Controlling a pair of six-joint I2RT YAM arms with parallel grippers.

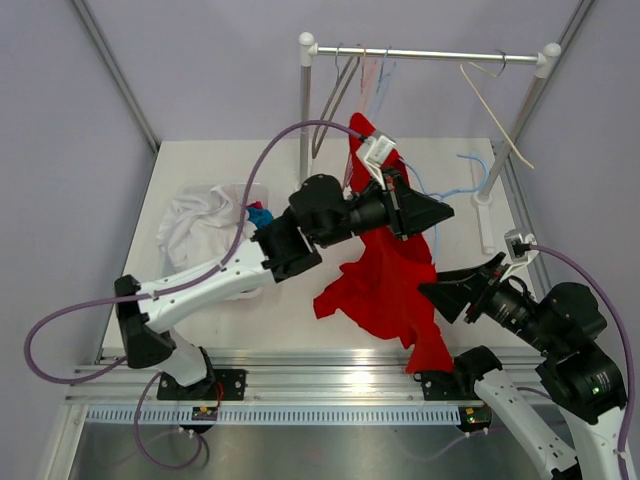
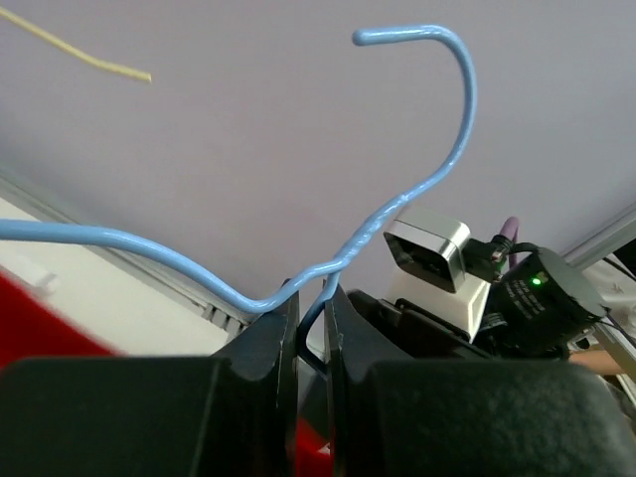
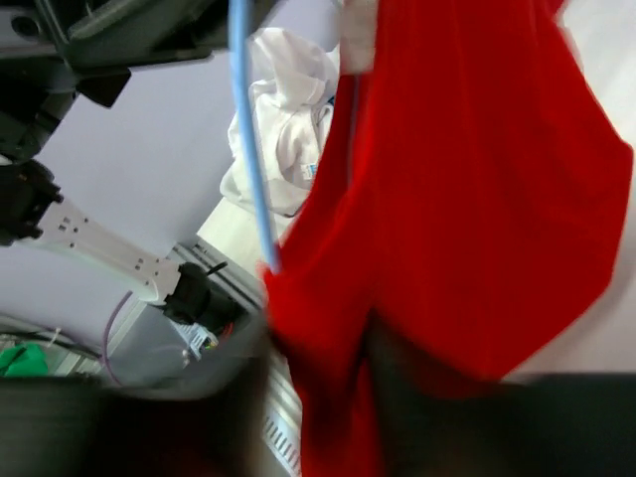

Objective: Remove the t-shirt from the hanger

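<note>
Your left gripper [image 2: 310, 318] is clenched on the twisted neck of the blue wire hanger [image 2: 363, 238]. The red t-shirt [image 1: 385, 275] hangs from it over mid-desk, trailing toward the near edge. Your right gripper [image 1: 435, 292] has red cloth between its fingers, but blur hides whether it pinches.

Your light-blue coated-wire hanger [image 2: 370, 231] looks glossy and smooth, your red cloth t-shirt [image 1: 385, 280] soft and matt, the silvery metal rail [image 1: 430, 53] smooth.
</note>
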